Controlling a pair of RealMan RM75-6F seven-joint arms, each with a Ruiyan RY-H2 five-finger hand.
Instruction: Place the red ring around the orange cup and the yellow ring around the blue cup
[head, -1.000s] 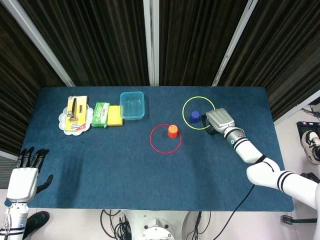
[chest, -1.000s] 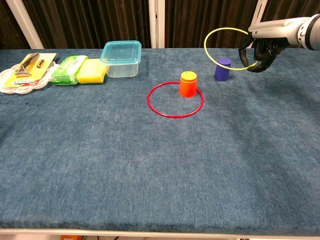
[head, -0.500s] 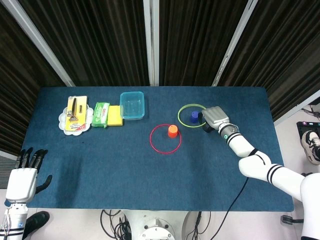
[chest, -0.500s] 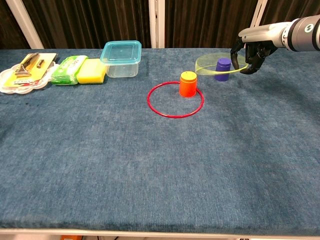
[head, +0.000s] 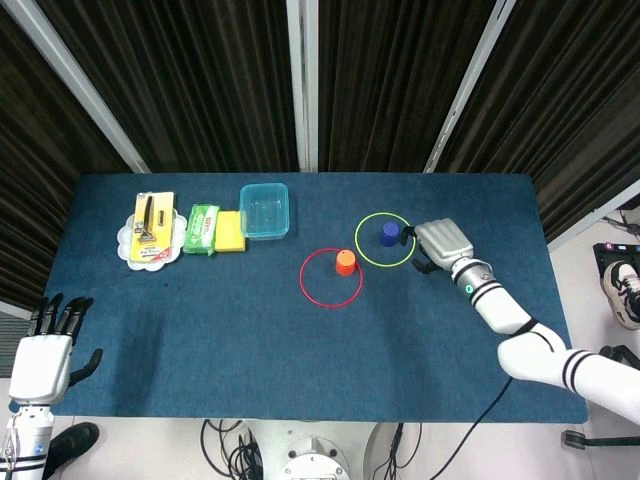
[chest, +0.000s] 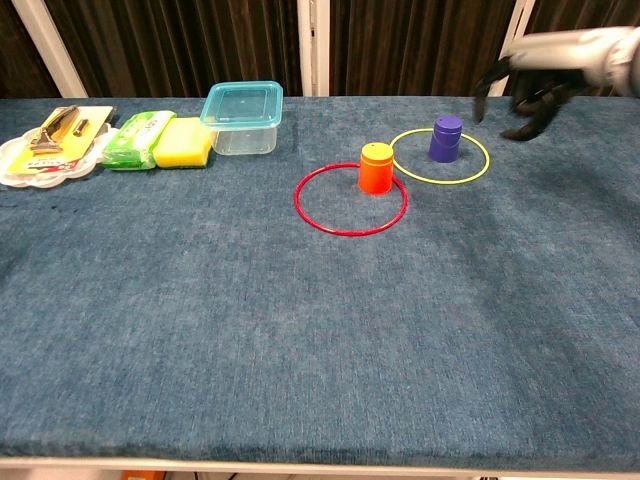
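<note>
Chest view: yellow ring (chest: 440, 157) lies flat, apart from right hand (chest: 530, 85).

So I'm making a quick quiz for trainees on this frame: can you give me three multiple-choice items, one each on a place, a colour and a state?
1. Where does the yellow ring lie?
A. flat on the table around the blue cup
B. inside the clear box
C. around the orange cup

2. What colour is the ring around the orange cup?
A. green
B. red
C. blue

3. What is the right hand doing?
A. gripping the yellow ring
B. pressing on the blue cup
C. holding nothing, raised beside the ring

Answers: 1 A, the yellow ring encircles the blue cup; 2 B, the red ring surrounds the orange cup; 3 C, the hand is apart from the ring, fingers spread.
</note>
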